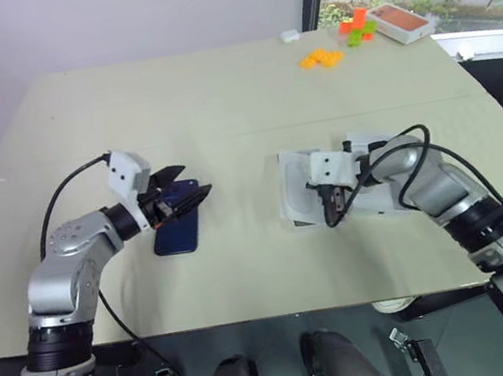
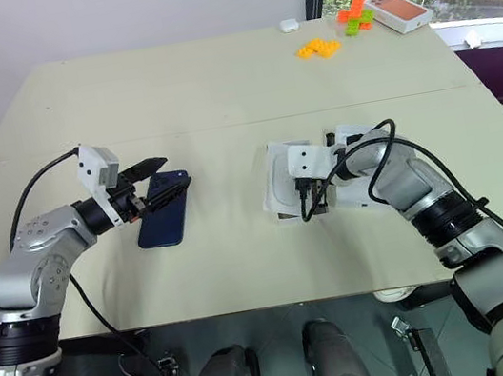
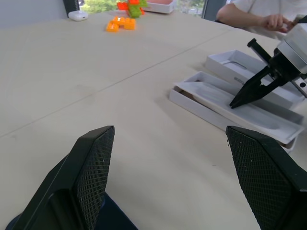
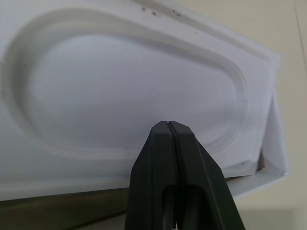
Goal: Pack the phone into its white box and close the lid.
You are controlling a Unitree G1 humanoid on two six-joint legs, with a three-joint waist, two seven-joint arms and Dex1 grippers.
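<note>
big beige table (image 1: 217, 97) by a window, phone (image 1: 179, 232) flat under the part-open, empty left gripper (image 1: 185, 185), right gripper (image 1: 331, 215) pinched shut, tips on the white insert (image 4: 120, 91) over the white box (image 3: 192, 98), lid (image 3: 240, 67) alongside

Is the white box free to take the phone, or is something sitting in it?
Not free: the white insert with the oval recess lies on top of the white box, covering its floor. The right gripper, shut, has its tips over the insert's recess.
</note>
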